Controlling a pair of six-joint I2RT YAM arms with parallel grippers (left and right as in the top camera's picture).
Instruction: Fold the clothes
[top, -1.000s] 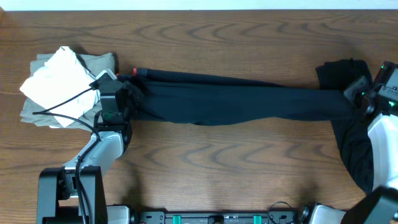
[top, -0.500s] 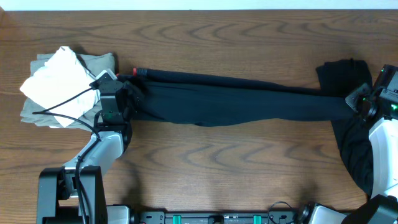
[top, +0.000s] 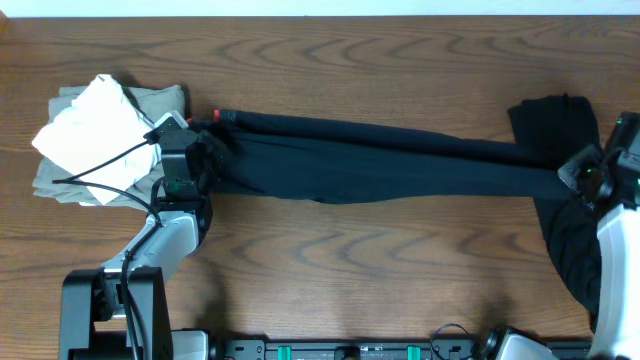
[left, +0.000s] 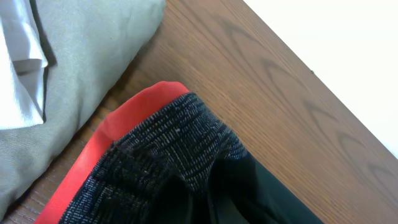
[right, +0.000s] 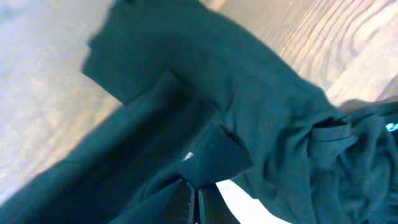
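Long black pants (top: 380, 160) hang stretched above the table from left to right. Their coral-red waistband lining (left: 118, 130) shows at the left end, beside black knit cloth (left: 174, 149). My left gripper (top: 208, 150) is shut on the waistband; in the left wrist view the cloth hides its fingers. At the far right my right gripper (top: 574, 180) is shut on the leg end, and its closed jaws (right: 194, 198) pinch a fold of the dark fabric (right: 205, 106). A second plain black piece (top: 565, 240) lies crumpled under and behind the right arm.
A pile of grey and white garments (top: 95, 140) sits at the left, close behind my left arm, and its grey cloth (left: 81, 62) nearly touches the waistband. Bare wood table (top: 360, 260) stretches in front of the pants. The table's far edge (top: 320, 17) runs along the top.
My right gripper has moved right and toward the front, dragging the leg end with it, so the pants now slant slightly. The left gripper has stayed put.
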